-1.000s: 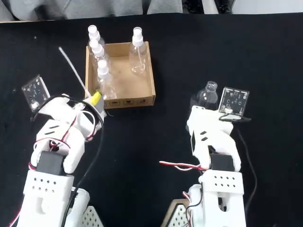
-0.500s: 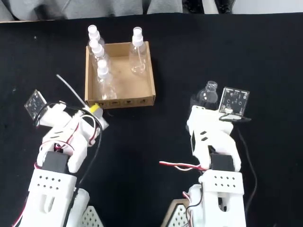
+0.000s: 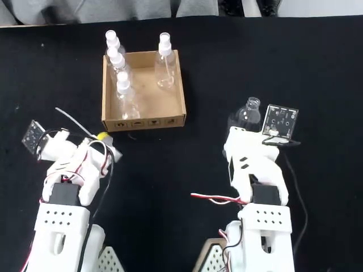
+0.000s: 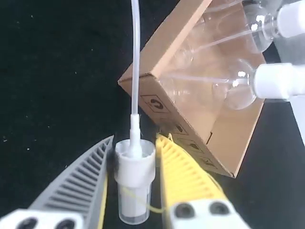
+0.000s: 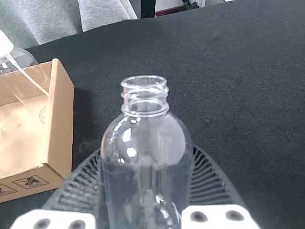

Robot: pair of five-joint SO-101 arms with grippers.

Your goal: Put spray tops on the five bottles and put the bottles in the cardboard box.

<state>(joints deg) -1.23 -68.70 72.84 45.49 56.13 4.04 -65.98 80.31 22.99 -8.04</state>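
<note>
Looked like a robotics lab bench to me: black-covered table [image 3: 317,68], white printed left arm [image 3: 71,175] and right arm [image 3: 255,170] mounted at its near edge, loose wiring [image 3: 212,199].

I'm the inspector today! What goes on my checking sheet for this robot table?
Surface: black table.
Job's things: brown cardboard box holds four upright clear plastic bottles with white spray tops; fifth clear bottle is uncapped; white spray top with long tube is not on it yet.
Clutter: nothing seen.
Tools: left tool grips the spray top; right tool grips the uncapped bottle.
Cables: red and white wires; black cable.
Surroundings: grey fabric beyond the far edge.
</note>
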